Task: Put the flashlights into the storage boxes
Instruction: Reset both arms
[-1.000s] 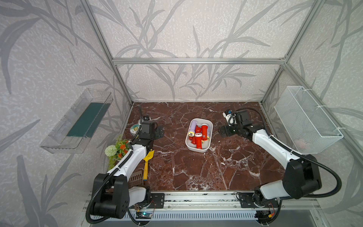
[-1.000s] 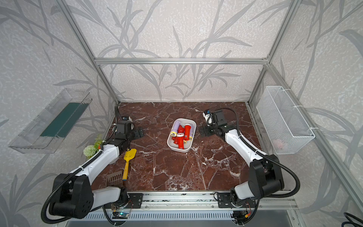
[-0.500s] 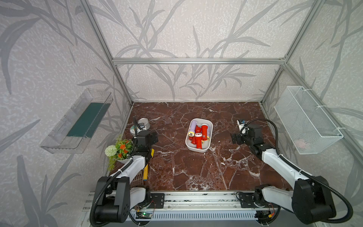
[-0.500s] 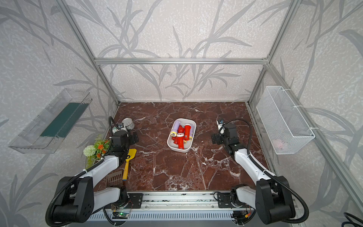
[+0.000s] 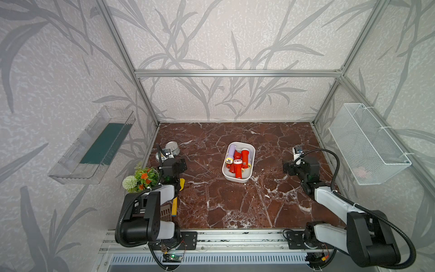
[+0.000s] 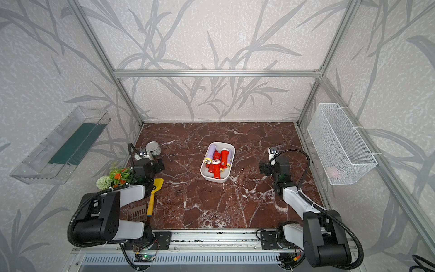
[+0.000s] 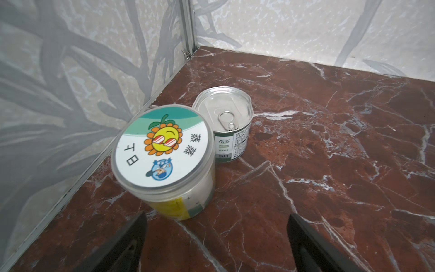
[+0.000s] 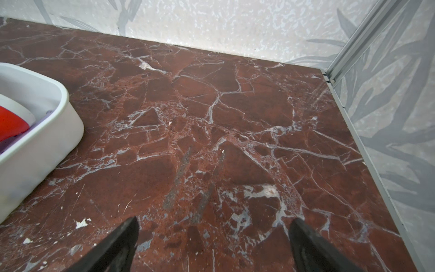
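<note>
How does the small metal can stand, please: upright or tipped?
Upright: the metal can rests on its base, pull-tab lid facing up.

Pale wallpaper point(image 5: 235, 35) with grey bamboo leaves lines three walls, framed by aluminium rails point(image 5: 235, 73). The floor point(image 5: 235, 207) is red-brown marble, white-veined. A clear bin point(image 5: 70, 164) hangs at nine o'clock, a wire basket point(image 5: 367, 146) at three.

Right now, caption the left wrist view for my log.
Open left gripper faces a lidded plastic jar beside a pull-tab can.
</note>
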Controlling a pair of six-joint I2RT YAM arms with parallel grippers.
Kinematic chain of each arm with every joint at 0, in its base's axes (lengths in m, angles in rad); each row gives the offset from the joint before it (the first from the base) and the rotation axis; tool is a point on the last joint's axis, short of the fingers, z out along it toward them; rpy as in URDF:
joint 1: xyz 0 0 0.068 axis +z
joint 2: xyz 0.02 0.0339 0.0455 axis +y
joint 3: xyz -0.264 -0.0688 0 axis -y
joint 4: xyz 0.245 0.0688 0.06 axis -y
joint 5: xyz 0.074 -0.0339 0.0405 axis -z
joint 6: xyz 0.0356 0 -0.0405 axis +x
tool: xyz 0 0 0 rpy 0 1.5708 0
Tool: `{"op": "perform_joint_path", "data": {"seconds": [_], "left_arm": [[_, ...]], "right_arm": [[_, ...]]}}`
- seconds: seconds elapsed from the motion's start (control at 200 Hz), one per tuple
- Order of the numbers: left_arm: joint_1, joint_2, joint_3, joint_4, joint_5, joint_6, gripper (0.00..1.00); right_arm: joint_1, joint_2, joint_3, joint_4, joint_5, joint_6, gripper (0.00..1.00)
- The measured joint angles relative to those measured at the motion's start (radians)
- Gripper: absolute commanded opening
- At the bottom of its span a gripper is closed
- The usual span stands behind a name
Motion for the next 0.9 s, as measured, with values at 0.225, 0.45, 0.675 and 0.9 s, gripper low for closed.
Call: {"op": "perform_joint_path", "data": {"seconds": [0.225,0.45,0.675,0.9], "left_arm": [[0.005,0.054,0.0,0.089,0.04,-0.007,0.95],[0.005,0.09,-0.013,0.195,0.092,-0.003,0.95],[0.005,0.153,-0.044,0.273,0.127,0.004,0.96],[0.005,0.153,-0.045,0.297,0.154,0.008,0.98]], "right_arm": [[-0.001,0.129,0.0,0.113,-0.024,0.011,0.99],[-0.002,0.19,-0.004,0.252,-0.06,0.022,0.99],[-0.002,0.322,-0.038,0.404,-0.091,0.026,0.99],[-0.003,0.322,-0.048,0.418,-0.114,0.026,0.99]]}}
